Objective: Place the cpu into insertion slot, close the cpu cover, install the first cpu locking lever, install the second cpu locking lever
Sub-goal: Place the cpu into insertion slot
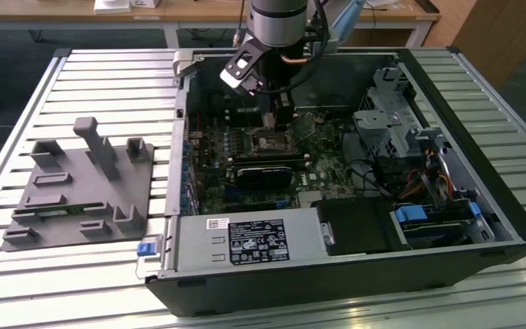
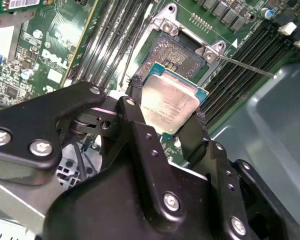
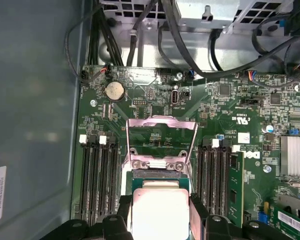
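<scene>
The cpu (image 2: 170,102) is clamped between the two black fingers (image 2: 192,137) of the gripper (image 2: 166,111), which are closed on its opposite edges. The chip is held just above the insertion slot (image 2: 179,50), and the dark centre of the slot is left partly uncovered. Whether the chip already touches the socket cannot be told. In the first wrist view the cpu cover (image 3: 162,120) is seen standing open, raised up from the motherboard (image 3: 225,110) beside the slot. A thin metal lever (image 2: 246,66) is seen sticking out from the socket over the memory slots (image 2: 230,92). In the exterior view the gripper is lowered into the open computer case (image 1: 355,274), which is laid on the slatted tabletop (image 1: 107,75). A grey fixture (image 1: 80,185) is placed at the exterior view's left.
</scene>
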### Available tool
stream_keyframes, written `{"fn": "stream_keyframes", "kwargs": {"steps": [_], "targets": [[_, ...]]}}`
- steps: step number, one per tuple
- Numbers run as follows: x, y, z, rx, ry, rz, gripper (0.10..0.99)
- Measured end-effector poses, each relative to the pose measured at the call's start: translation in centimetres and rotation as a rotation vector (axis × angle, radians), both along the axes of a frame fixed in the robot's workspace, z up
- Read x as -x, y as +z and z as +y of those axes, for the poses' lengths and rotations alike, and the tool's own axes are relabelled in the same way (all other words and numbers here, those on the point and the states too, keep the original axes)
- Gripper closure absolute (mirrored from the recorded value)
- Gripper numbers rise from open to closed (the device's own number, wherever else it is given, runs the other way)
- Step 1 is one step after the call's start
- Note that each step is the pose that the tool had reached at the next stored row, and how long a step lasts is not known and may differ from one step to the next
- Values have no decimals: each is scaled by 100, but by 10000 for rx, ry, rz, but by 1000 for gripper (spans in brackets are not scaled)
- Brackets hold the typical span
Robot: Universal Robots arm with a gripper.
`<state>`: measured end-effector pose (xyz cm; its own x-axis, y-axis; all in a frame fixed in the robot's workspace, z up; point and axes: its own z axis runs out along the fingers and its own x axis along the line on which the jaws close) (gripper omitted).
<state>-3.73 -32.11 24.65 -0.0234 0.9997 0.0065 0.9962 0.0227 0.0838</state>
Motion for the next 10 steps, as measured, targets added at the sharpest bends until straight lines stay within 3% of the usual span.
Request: {"fn": "stream_keyframes", "kwargs": {"steps": [8, 10], "targets": [[20, -78, 0, 10, -37, -3, 545], [20, -94, 0, 133, -40, -3, 545]]}}
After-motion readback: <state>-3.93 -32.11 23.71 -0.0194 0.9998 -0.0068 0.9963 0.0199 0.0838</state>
